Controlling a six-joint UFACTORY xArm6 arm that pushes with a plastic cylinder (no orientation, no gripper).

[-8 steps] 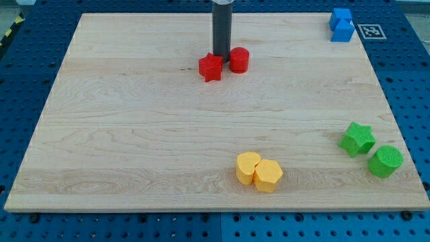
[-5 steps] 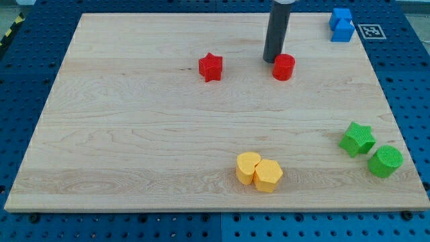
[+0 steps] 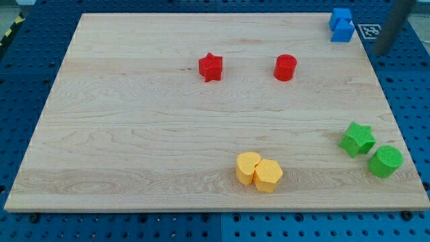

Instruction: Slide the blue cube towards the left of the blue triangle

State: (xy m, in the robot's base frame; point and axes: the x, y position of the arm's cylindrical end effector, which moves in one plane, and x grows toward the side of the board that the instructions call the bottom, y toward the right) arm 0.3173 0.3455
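Two blue blocks touch each other at the board's top right corner, one [image 3: 340, 16] just above the other [image 3: 343, 31]. I cannot tell which is the cube and which the triangle. My rod shows blurred at the view's top right, off the board's right edge. My tip [image 3: 382, 53] is over the blue pegboard, right of and slightly below the blue blocks, apart from them.
A red star [image 3: 210, 67] and a red cylinder [image 3: 285, 67] lie apart in the upper middle. Two yellow blocks [image 3: 259, 171] touch near the bottom edge. A green star [image 3: 357, 139] and a green cylinder [image 3: 385, 161] sit at the lower right. A marker tag [image 3: 369, 31] lies beside the blue blocks.
My rod swept right from between the red blocks, pushing the red cylinder right and away from the star. It then left the cylinder and moved off the board's right edge.
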